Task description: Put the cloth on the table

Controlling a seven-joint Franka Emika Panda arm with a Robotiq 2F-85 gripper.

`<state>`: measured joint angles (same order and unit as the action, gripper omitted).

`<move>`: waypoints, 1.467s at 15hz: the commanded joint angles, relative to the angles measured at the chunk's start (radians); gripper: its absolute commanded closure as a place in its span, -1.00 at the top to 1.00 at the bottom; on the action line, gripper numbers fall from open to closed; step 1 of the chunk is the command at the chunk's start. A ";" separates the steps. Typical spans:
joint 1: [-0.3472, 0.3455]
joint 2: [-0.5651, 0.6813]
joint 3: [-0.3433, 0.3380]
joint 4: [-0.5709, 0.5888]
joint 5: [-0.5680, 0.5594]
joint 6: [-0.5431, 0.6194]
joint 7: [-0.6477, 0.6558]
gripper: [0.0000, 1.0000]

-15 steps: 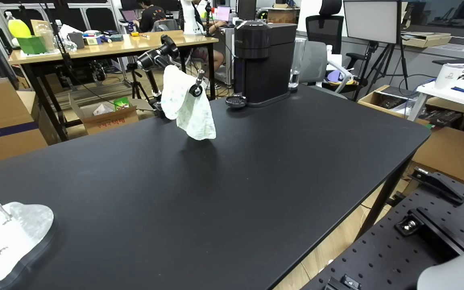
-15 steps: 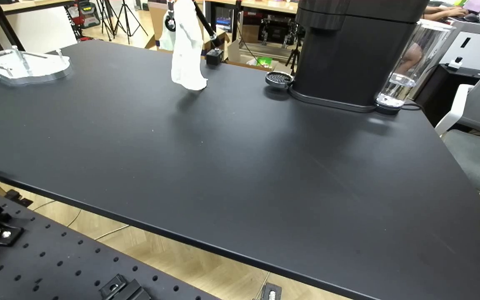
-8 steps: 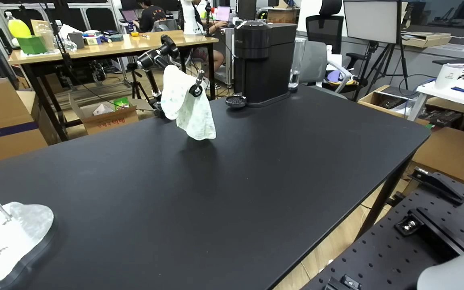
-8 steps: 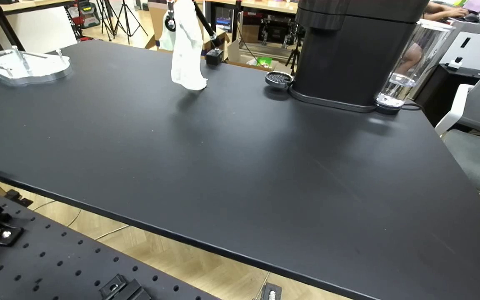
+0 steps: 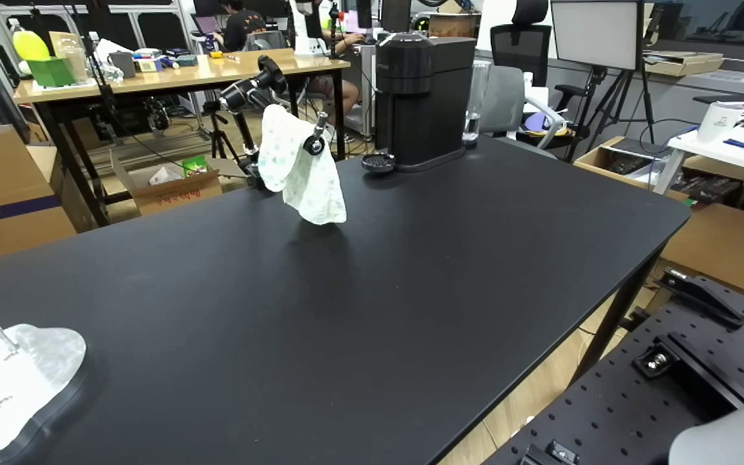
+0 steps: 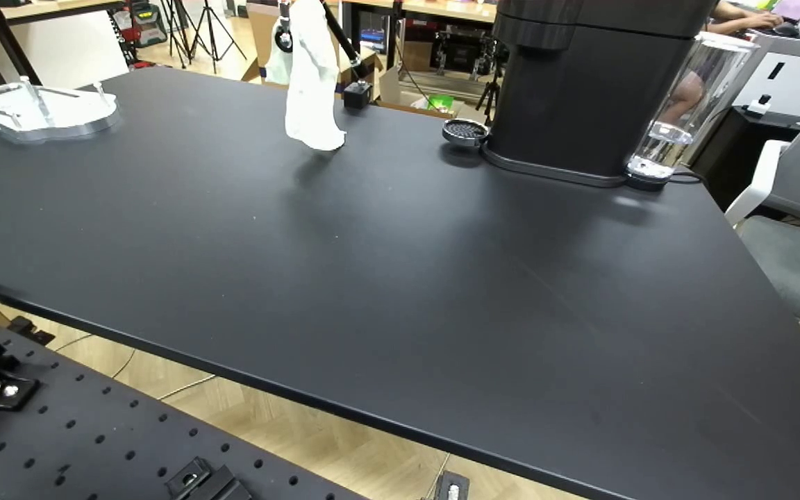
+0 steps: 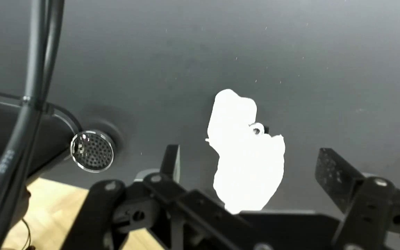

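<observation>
A white cloth with a faint pattern hangs draped over a black stand arm [image 5: 239, 106] at the table's far edge. The cloth shows in both exterior views [image 5: 301, 171] [image 6: 313, 83], with its lower end above the table and a shadow beneath. In the wrist view the cloth [image 7: 247, 166] is overexposed and lies between my fingers, apart from both. My gripper [image 7: 250, 161] is open and empty above it; how high cannot be told. The black table shows in both exterior views [image 5: 359, 310] [image 6: 400, 278] and fills much of the wrist view [image 7: 325, 69].
A black coffee machine [image 5: 420, 110] with a round drip tray [image 5: 378, 163] stands beside the cloth; the tray also shows in the wrist view [image 7: 93, 151]. A clear water tank [image 6: 664, 125] is behind it. A white board with pegs [image 5: 23, 381] lies at another table end.
Dark parts, likely my gripper and its cable, have come into the top edge of an exterior view above the cloth, moving down. The cloth and the other objects have not moved.
</observation>
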<state>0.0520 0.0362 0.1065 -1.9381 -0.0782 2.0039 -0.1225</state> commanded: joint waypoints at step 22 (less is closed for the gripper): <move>0.058 0.268 -0.010 0.153 -0.044 0.176 0.036 1.00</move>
<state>0.1115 0.2922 0.1036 -1.7733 -0.1339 2.1554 -0.1147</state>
